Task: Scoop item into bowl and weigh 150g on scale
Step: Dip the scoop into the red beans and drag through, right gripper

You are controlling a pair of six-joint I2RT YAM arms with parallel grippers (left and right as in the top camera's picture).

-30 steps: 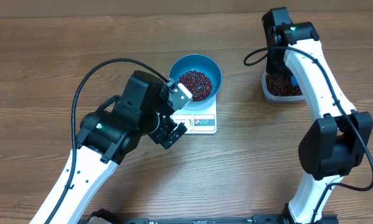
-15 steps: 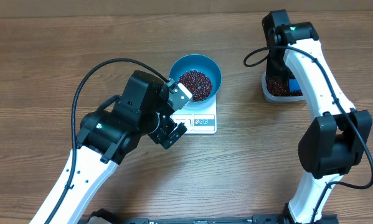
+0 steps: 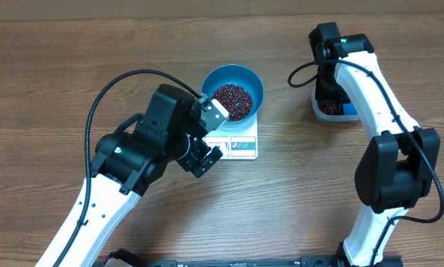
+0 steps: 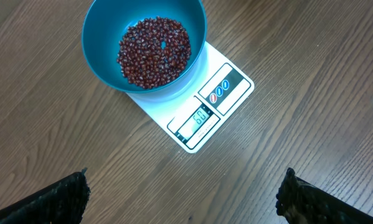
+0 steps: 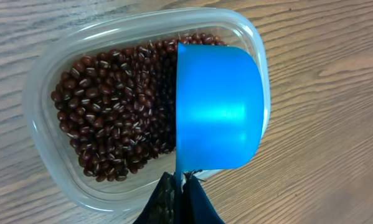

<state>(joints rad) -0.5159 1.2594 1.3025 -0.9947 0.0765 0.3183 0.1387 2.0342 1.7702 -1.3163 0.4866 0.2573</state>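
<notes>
The counter (image 3: 58, 59) is bare wood, so I expect any spill to roll far. My left hand (image 4: 183, 199) hovers spread wide and empty just in front of the scale. It is close enough that a careless move could nudge the scale and upset the reading.

My right hand (image 5: 179, 190) is pinched tight on the scoop's handle, over the clear tub (image 5: 43, 93), well apart to the right. The bowl (image 4: 99, 56) sits on the far end of the scale (image 4: 236, 93), and a heavy-handed dump could shift or tip it. The scoop (image 5: 220, 106) is turned on its side against the tub's right wall. Pushing harder there could drag the light tub.

The beans (image 4: 154, 50) only cover the bowl's bottom, with many more in the tub. An overfull scoop could shed them on the crossing or overshoot the target.
</notes>
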